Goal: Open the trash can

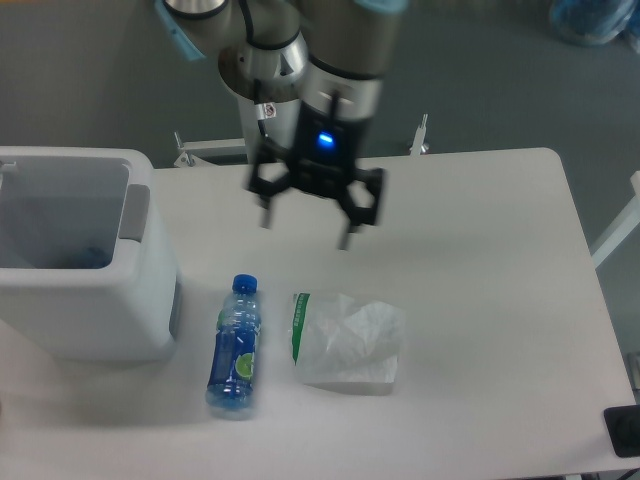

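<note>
The trash can (85, 310) is a large boxy white bin at the table's left edge. Its top shows an open hollow (60, 215) with grey inner walls and something blue at the bottom. A grey tab (133, 213) sits on its right rim. No flat lid shows over the opening. My gripper (306, 226) hangs over the middle of the table, well to the right of the can and apart from it. Its two fingers (267, 212) are spread wide and hold nothing.
A blue plastic bottle (234, 348) lies on the table just right of the can. A crumpled white plastic bag with a green stripe (350, 342) lies right of the bottle. The white table (480, 300) runs on to the right.
</note>
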`<control>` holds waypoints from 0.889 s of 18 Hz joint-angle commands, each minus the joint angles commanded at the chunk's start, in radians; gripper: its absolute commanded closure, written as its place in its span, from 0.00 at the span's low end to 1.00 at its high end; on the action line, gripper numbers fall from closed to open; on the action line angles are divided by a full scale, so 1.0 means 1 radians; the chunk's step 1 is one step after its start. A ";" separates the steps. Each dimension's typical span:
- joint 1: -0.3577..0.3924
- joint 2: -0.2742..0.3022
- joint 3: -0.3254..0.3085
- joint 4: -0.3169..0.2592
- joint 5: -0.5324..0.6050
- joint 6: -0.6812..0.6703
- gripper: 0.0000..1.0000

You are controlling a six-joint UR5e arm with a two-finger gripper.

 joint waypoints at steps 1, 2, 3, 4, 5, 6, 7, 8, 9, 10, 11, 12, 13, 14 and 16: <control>0.018 -0.022 -0.002 0.012 0.006 0.040 0.00; 0.029 -0.046 -0.002 0.015 0.020 0.095 0.00; 0.032 -0.063 0.000 0.017 0.038 0.159 0.00; 0.044 -0.071 -0.003 0.017 0.060 0.224 0.00; 0.061 -0.081 -0.009 0.017 0.081 0.273 0.00; 0.084 -0.092 -0.020 0.019 0.100 0.319 0.00; 0.101 -0.103 -0.024 0.019 0.113 0.360 0.00; 0.117 -0.117 -0.031 0.019 0.118 0.394 0.00; 0.126 -0.126 -0.034 0.019 0.121 0.420 0.00; 0.126 -0.143 -0.028 0.026 0.129 0.437 0.00; 0.123 -0.155 -0.025 0.037 0.146 0.444 0.00; 0.120 -0.160 -0.028 0.046 0.167 0.444 0.00; 0.117 -0.160 -0.031 0.048 0.185 0.442 0.00; 0.115 -0.160 -0.034 0.048 0.190 0.442 0.00; 0.114 -0.160 -0.035 0.046 0.190 0.442 0.00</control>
